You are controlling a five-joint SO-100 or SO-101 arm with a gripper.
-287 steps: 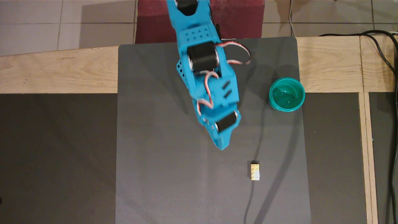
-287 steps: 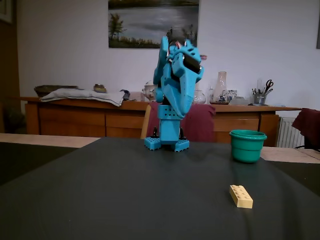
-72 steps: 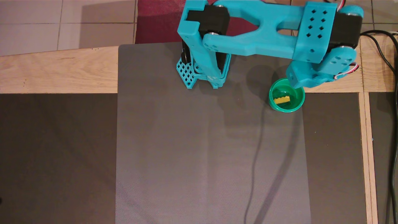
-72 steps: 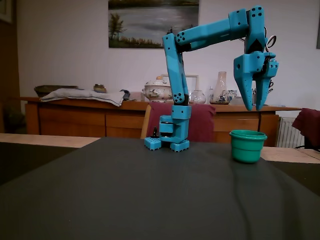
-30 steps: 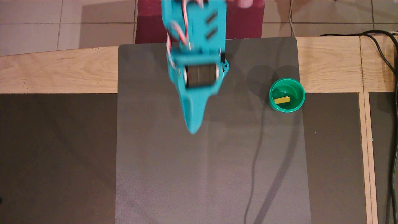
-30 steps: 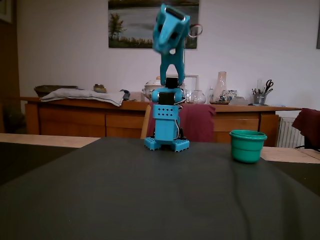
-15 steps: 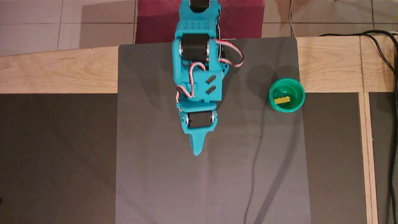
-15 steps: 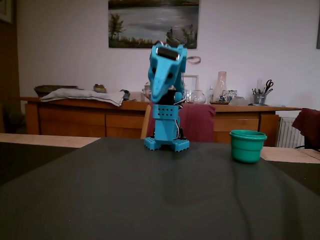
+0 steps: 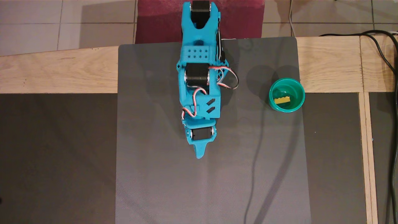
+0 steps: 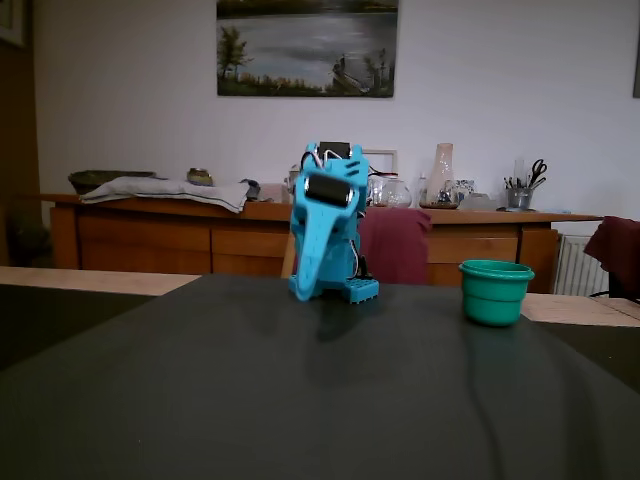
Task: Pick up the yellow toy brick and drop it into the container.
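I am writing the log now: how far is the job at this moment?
Done: the small yellow plastic brick lies inside the round teal-green plastic cup. In hand: nothing; the blue tool is over the grey mat, away from the cup. Left: nothing visible.

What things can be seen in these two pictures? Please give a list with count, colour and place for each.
brick: one, yellow, lying inside the cup; seen only in the overhead view
cup: one, teal-green, upright on the right edge of the mat, right of the arm in both views
mat: one, grey, covering the middle of the table
table: one, light wood with dark panels
cable: one, black, along the right edge of the overhead view
sideboard: one, brown wood, along the back wall in the fixed view, with small items on top
painting: one, a lake scene, on the white wall
arm: one, blue, folded over the middle of the mat
gripper: one, blue, empty, apart from the cup
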